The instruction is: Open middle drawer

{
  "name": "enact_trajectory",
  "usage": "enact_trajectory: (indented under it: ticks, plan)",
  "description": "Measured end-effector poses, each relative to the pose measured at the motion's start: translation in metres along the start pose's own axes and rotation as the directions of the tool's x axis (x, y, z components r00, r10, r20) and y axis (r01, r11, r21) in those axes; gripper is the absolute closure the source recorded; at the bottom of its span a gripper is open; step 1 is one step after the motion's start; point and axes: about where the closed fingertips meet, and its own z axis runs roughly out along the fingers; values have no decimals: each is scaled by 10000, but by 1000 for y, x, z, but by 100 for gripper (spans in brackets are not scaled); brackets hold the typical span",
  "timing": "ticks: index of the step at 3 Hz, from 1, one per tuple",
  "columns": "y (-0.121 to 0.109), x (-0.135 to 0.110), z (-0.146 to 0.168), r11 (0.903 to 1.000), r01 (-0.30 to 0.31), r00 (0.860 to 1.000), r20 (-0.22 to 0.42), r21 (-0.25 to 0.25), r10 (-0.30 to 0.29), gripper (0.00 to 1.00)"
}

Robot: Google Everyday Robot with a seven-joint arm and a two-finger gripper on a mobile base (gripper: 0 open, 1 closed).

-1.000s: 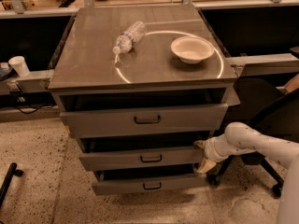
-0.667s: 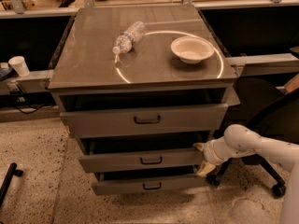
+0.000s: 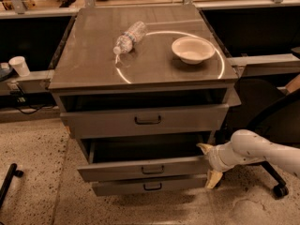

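The grey cabinet has three drawers. The middle drawer [image 3: 140, 168], with a plain medium-height front and a small dark loop handle, is pulled partly out, further than the drawers above and below it. Its inside lies in dark shadow. My gripper [image 3: 208, 163] on the white arm is at the right end of this drawer's front. It is open, with one pale finger [image 3: 204, 148] above the front's top edge and the other below its bottom corner. Whether the fingers touch the front I cannot tell.
The taller top drawer [image 3: 147, 120] stands slightly open and the slim bottom drawer [image 3: 150, 186] sticks out a little. A plastic bottle [image 3: 128, 37] and a white bowl [image 3: 192, 49] lie on the cabinet top. An office chair base [image 3: 276, 186] stands at the right, a paper cup [image 3: 19, 65] at the left.
The middle drawer has slid further out toward the camera, and my gripper has moved with its right end, slightly down in the view. The other drawers have not moved.
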Motion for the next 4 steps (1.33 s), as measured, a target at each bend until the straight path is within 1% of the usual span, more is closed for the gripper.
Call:
enact_trajectory:
  ticks: [1,2,3,4]
  plan:
    - [0,0,0,10000,0,10000,0,0,0,0]
    - [0,0,0,10000,0,10000,0,0,0,0]
    - [11,2,10,9986,-120,9998,-131,-515,113,22]
    - [20,0,11,9967,-70,9997,-221,-808,52,26]
